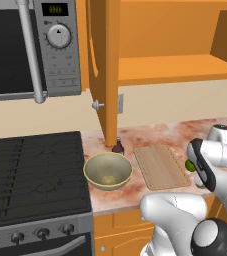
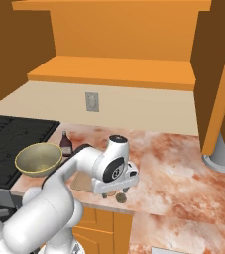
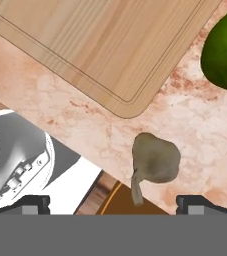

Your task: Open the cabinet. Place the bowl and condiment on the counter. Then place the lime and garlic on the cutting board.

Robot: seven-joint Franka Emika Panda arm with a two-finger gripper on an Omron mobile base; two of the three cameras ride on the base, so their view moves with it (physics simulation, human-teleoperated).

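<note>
Pincer [image 3: 112,202] wide open, empty, above the garlic [image 3: 155,161].

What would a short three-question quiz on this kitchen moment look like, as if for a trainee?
1. True or false: the garlic lies on the cutting board.
2. What stands just behind the bowl on the counter? A) kettle B) condiment C) cup
3. Fill in: the cabinet door stands ____.

Key:
1. False; it lies on the counter beside the board, as does the lime.
2. B
3. open
</note>
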